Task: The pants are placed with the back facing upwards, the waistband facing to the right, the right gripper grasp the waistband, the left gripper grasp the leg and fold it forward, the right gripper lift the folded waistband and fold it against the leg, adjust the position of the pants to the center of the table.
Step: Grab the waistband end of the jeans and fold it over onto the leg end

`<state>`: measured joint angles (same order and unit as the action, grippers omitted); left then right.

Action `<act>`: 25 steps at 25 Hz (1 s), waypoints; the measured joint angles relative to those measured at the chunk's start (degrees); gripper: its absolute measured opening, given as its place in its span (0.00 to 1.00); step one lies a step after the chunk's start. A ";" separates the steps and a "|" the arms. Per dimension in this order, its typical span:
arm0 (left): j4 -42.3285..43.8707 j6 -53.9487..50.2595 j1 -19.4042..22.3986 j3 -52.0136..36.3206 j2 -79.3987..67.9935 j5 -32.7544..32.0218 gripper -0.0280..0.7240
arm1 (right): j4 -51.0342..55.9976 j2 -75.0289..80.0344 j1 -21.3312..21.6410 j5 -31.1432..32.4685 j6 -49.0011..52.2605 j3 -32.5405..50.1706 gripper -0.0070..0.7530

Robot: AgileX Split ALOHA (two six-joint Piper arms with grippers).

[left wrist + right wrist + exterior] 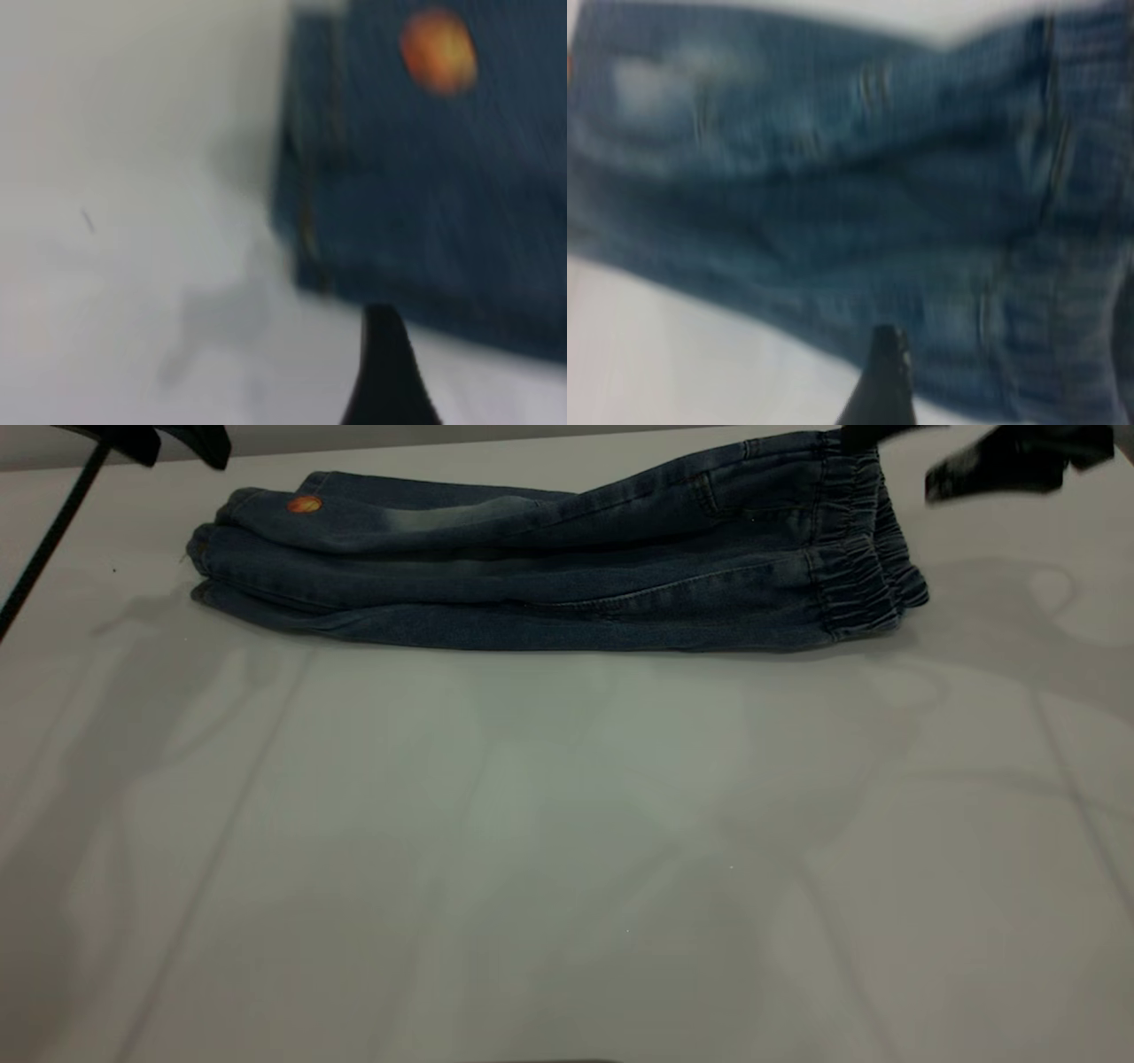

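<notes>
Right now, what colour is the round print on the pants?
Orange print on dark blue pants; clearest in the left wrist view.

Behind the far edge of the desk (567, 868) runs a plain grey strip of wall (399, 436). A tiny dark speck (113, 569) lies on the white surface at the left. Soft grey shadows (177, 717) cross this surface.

Pants (532, 567) lie folded lengthwise on table (567, 850); waistband (864, 549) well below and beside right gripper (1010, 465). Left gripper (168, 443) hovers well above the leg (372, 514) hem end, clear of cloth.
</notes>
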<state>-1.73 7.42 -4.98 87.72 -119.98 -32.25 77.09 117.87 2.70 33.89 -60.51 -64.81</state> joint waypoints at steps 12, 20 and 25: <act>-0.06 5.70 -8.81 1.35 -2.15 -7.25 0.62 | -1.37 6.98 0.00 -5.43 -3.36 -0.06 0.78; -0.70 5.60 -12.76 1.42 -6.54 -2.06 0.62 | 13.70 10.64 0.00 -4.30 -18.86 -0.06 0.78; -2.66 5.60 -13.84 1.53 -9.35 0.44 0.62 | 16.81 11.81 0.00 -1.99 -20.78 -0.13 0.77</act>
<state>-4.38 13.01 -18.82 89.25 -129.33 -31.81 93.91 129.69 2.70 31.90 -81.29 -64.95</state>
